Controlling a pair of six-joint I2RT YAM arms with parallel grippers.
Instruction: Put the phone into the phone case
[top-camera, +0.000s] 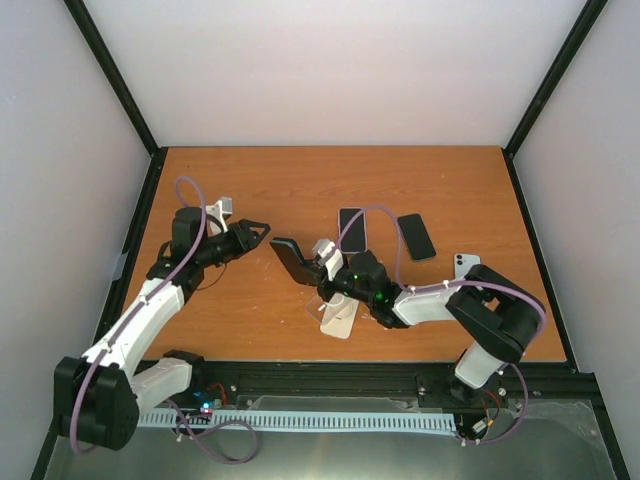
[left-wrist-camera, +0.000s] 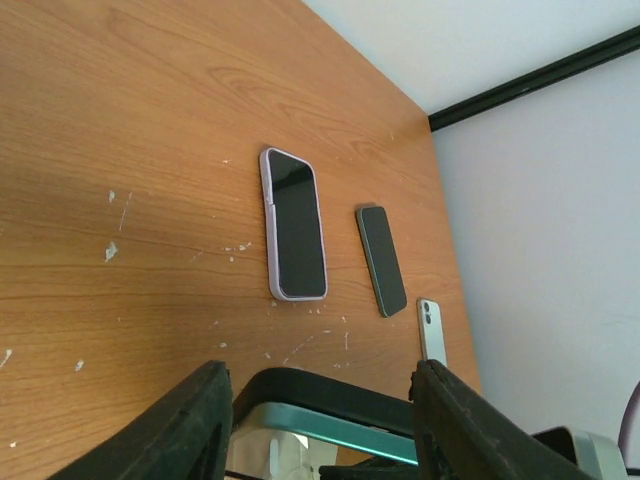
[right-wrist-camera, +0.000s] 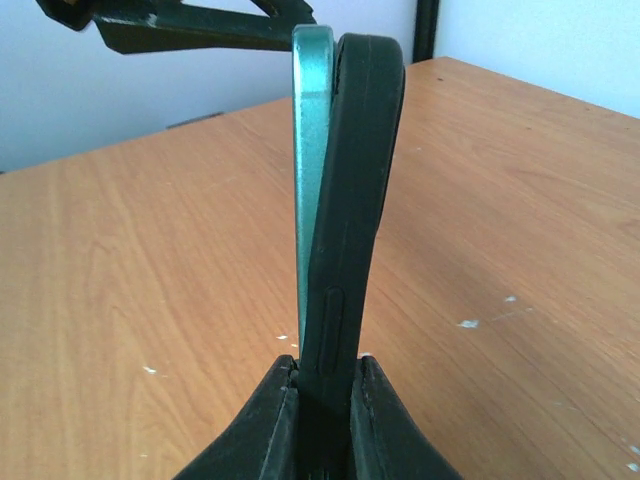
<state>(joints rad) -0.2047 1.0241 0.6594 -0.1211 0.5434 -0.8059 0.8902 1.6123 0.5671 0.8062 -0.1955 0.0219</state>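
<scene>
Here right fingers (right-wrist-camera: 250, 435) pinch green phone (right-wrist-camera: 312, 150) and black case (right-wrist-camera: 362, 150) together

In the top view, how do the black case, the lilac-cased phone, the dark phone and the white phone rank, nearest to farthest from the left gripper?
1. black case, held by the right gripper, just right of the left gripper.
2. lilac-cased phone, mid-table.
3. dark phone, further right.
4. white phone, farthest right.

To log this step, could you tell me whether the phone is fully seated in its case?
Partly in: the right gripper pinches phone and black case together, but the case bows away toward the top.
</scene>
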